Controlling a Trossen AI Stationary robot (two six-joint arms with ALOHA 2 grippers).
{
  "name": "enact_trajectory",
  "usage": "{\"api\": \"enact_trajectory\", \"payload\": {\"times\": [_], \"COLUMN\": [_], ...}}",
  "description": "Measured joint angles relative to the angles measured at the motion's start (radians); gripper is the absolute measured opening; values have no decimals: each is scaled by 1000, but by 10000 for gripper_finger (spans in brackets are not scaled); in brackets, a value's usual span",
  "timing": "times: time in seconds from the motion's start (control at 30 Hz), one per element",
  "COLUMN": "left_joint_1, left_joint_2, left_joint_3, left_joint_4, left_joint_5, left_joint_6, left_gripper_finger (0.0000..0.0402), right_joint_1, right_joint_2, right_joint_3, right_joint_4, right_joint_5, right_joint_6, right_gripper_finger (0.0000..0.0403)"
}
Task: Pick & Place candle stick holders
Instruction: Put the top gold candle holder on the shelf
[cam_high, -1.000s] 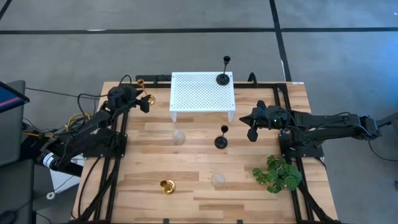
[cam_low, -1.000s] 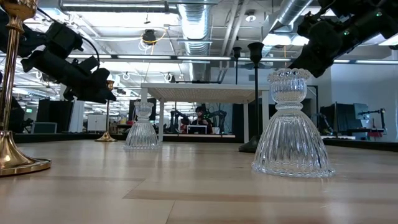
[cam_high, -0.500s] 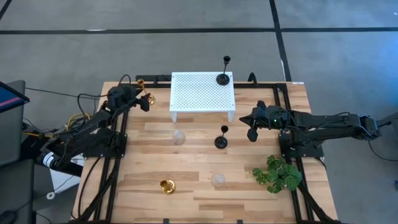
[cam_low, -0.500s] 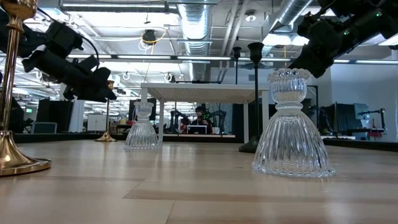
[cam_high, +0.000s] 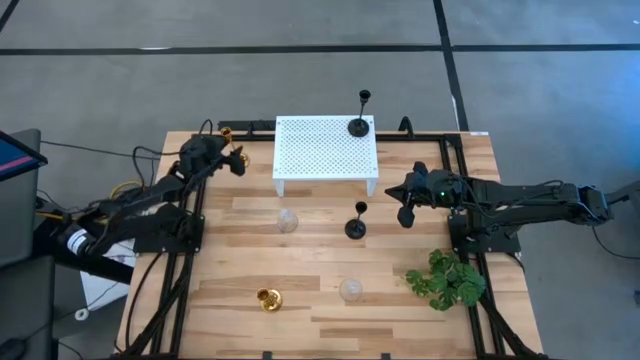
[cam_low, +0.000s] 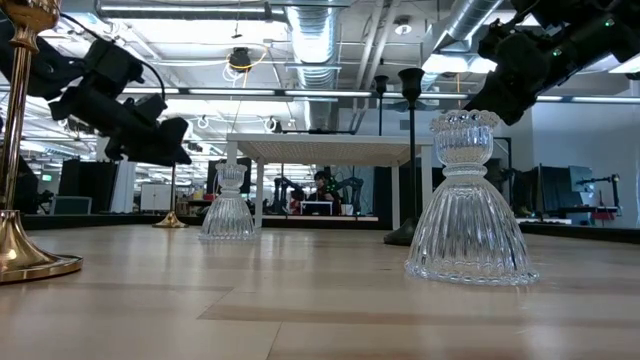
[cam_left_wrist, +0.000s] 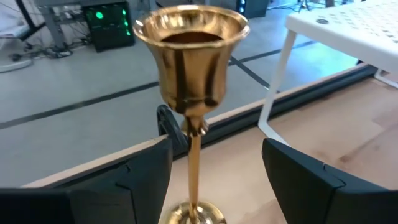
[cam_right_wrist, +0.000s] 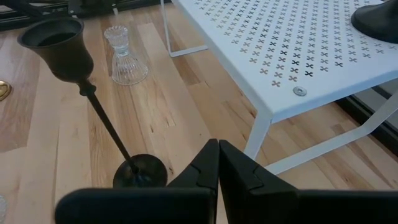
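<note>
A tall gold candle stick holder (cam_left_wrist: 193, 93) stands upright on its round base at the table's far left (cam_high: 240, 157). My left gripper (cam_left_wrist: 217, 162) is open, one finger on either side of its stem and apart from it. My right gripper (cam_right_wrist: 217, 165) is shut and empty, right of a tall black holder (cam_high: 355, 226) that stands on the table. Another black holder (cam_high: 359, 124) stands on the white platform (cam_high: 320, 150). Two clear glass holders (cam_high: 288, 220) (cam_high: 350, 290) and a second gold holder (cam_high: 268, 298) stand on the table.
A green leafy plant (cam_high: 445, 280) lies at the table's near right. The white perforated platform stands on legs at the far middle, just right of the gold holder. Black frame rails (cam_high: 190, 250) run along the table's left and right sides.
My left gripper has moved a little toward the table's far edge and the tall gold holder, staying open. Nothing else has moved.
</note>
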Motion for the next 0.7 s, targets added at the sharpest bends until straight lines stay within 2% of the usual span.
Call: {"api": "enact_trajectory", "payload": {"times": [0.17,0.27,0.37,0.6,0.7], "left_joint_1": [-1,-3,-3,-2,-2], "left_joint_2": [22,25,25,25,25], "left_joint_3": [0,0,0,0,0], "left_joint_4": [34,36,41,41,40], "left_joint_5": [-22,-26,-27,-28,-25], "left_joint_6": [0,0,0,1,-1], "left_gripper_finger": [247,226,179,32,16], "right_joint_1": [0,0,0,0,0], "right_joint_2": [0,0,0,0,0], "right_joint_3": [0,0,0,0,0], "right_joint_4": [0,0,0,0,0], "right_joint_5": [0,0,0,0,0], "right_joint_6": [0,0,0,0,0], "right_gripper_finger": [0,0,0,0,0]}}
